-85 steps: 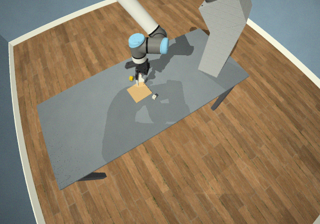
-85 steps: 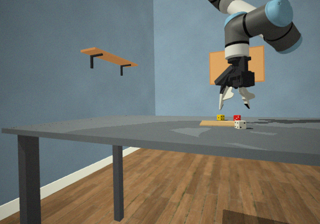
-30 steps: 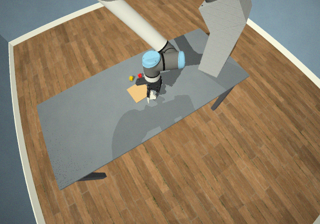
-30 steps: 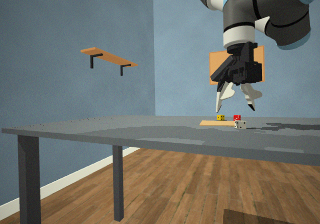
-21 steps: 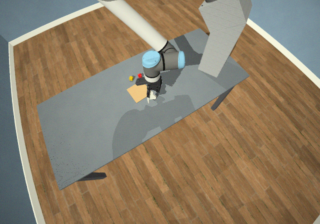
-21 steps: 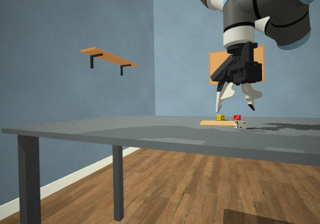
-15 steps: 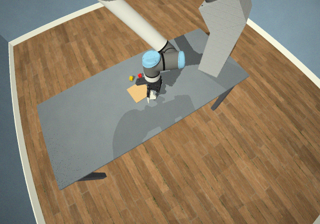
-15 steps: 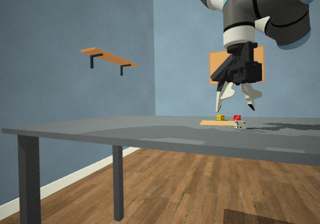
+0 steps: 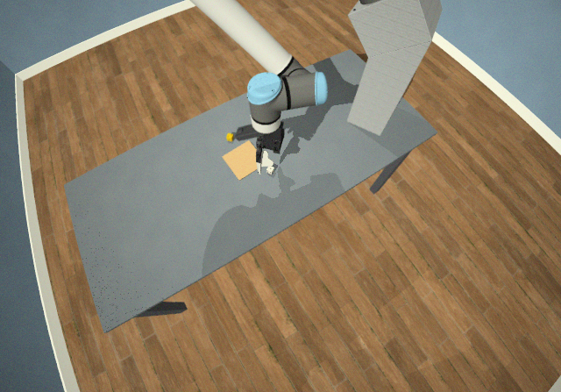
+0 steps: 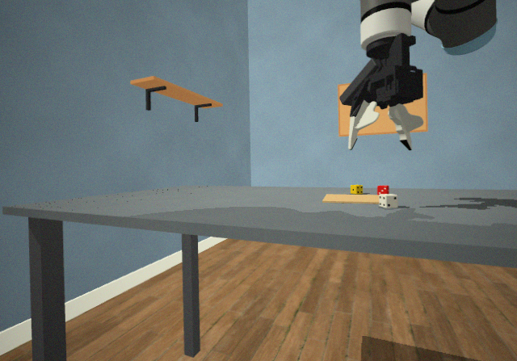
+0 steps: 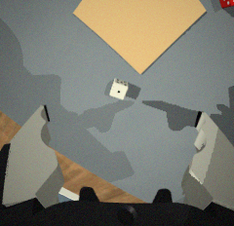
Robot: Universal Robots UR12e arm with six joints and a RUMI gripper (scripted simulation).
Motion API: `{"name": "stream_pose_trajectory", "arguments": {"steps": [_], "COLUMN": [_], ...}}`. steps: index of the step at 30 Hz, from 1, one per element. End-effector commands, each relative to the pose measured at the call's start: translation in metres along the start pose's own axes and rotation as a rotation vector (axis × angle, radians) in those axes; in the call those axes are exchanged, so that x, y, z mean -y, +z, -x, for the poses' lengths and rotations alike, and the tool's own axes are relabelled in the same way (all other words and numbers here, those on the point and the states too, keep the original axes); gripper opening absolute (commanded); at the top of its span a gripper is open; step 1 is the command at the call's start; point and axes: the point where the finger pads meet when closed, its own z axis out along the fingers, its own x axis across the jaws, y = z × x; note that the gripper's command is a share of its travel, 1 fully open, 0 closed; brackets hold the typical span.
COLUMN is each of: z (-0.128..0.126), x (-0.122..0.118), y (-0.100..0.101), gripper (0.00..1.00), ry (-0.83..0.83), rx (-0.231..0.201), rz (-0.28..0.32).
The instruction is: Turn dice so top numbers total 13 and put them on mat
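"White die (image 9: 270, 169) (image 10: 388, 201) (image 11: 119, 89): where's it at?"
"On the bench (image 9: 172, 197) (image 10: 208, 211) (image 11: 93, 65), just off the mat (image 9: 240, 160) (image 10: 350, 199) (image 11: 141, 26)'s corner."
"Fingers (image 9: 259, 165) (image 10: 354, 132)?"
"Wide, w/ nothing btwn, above bench."

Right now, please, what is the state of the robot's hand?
Hand: open, with nothing in it; the white die is on the table below.
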Motion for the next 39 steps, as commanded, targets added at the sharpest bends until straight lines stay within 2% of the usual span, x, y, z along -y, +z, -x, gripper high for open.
{"name": "stream_pose_trajectory", "arguments": {"steps": [1, 7, 17, 21, 29, 39], "z": [0.0, 0.0, 0.0, 0.001, 0.004, 0.004], "x": [0.0, 0.0, 0.0, -0.002, -0.02, -0.02], "y": [-0.038, -0.048, -0.049, -0.048, -0.041, -0.041], "gripper": [1.0, 1.0, 1.0, 1.0, 1.0, 1.0], "ry": [0.0, 0.0, 0.007, 0.044, 0.295, 0.302], "rx": [0.0, 0.0, 0.0, 0.0, 0.0, 0.0], "rz": [0.001, 0.001, 0.001, 0.001, 0.001, 0.001]}}
